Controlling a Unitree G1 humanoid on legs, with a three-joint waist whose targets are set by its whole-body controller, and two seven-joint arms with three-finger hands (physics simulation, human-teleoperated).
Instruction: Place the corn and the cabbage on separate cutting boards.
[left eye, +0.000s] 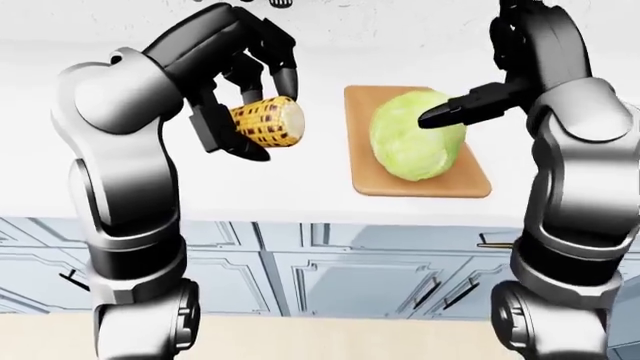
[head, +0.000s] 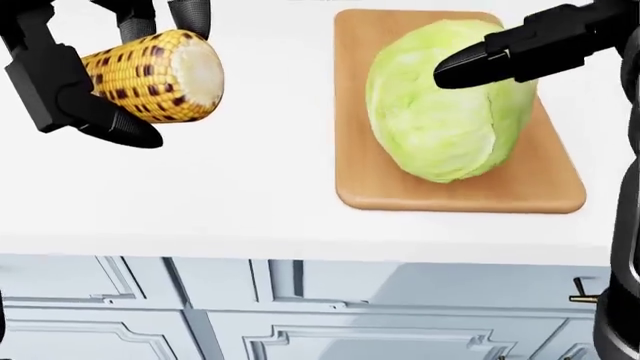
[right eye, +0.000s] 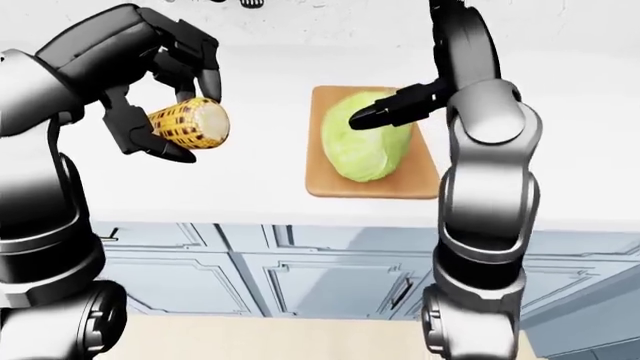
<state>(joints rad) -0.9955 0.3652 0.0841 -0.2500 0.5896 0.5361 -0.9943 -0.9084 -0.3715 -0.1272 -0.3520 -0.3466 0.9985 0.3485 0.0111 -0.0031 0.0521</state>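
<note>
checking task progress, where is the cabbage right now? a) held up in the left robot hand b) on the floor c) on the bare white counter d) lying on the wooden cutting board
d: the cabbage lies on the wooden cutting board, while the left robot hand holds the corn.

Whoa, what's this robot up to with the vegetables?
It is sorting vegetables onto boards. The cabbage lies on the wooden cutting board, with the right hand open above it. The left hand grips the corn over the white counter. No second board shows.
</note>
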